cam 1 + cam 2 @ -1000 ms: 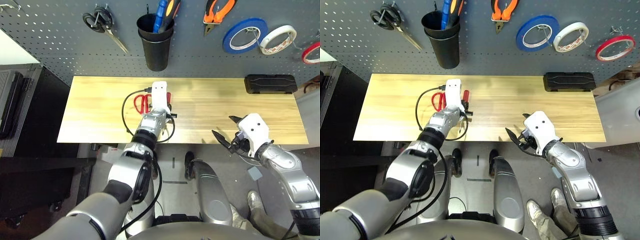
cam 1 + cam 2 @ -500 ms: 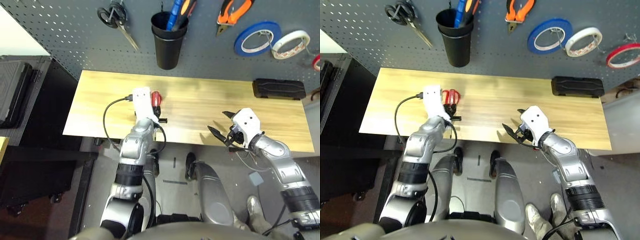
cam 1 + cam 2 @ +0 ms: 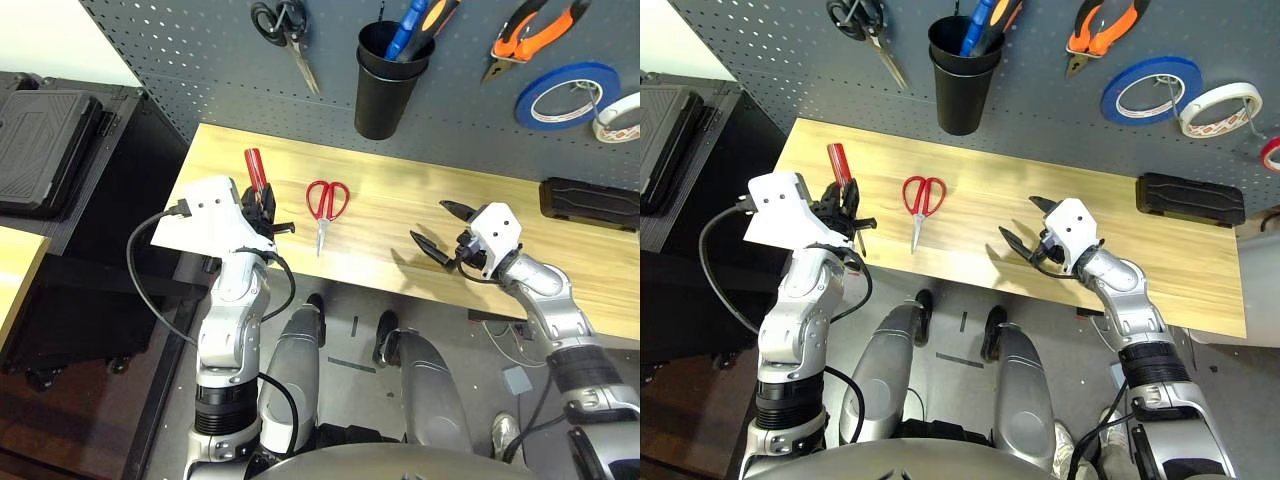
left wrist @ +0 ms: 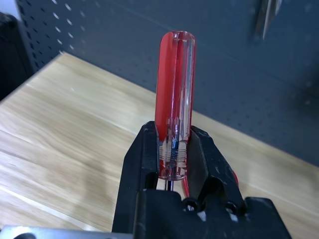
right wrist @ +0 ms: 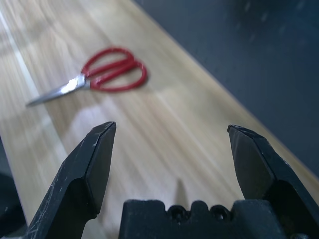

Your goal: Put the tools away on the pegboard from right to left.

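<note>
The left gripper [image 3: 845, 205] is clamped on the screwdriver [image 4: 174, 109], gripping the lower end of its clear red handle, with the handle standing up between the two fingers [image 4: 144, 154] and the metal shaft hidden below them. In the head views this sits at the left of the frame, above the near left part of the wooden table [image 3: 420, 215].

The right gripper [image 3: 440, 228] hovers empty over the table at centre right, its jaws spread wide.

The red-handled scissors [image 3: 325, 203] lie flat on the table between the two grippers, blades toward the near edge, touching neither.

The pegboard [image 3: 1040, 100] fills the top of the frame. On it hang black-handled scissors [image 3: 862, 22] at upper left, a black cup [image 3: 962, 72] already holding blue and orange handles, pliers [image 3: 1102, 28], a blue tape roll [image 3: 1150, 90] and a white tape roll [image 3: 1215, 108].

Risks, as judged from this state:
- The grip is low on a smooth, rounded handle. A tilt or a quick swing could let the screwdriver pivot or slide out.
- If the cup is the destination, it is narrow and partly filled. A misjudged approach could knock the handles inside or catch the rim.
- The hidden shaft could strike the cup's rim or the board on the way in, since its length below the fingers cannot be seen.
- The scissors lie close under the likely path, and a low pass could sweep them toward the near edge.
</note>
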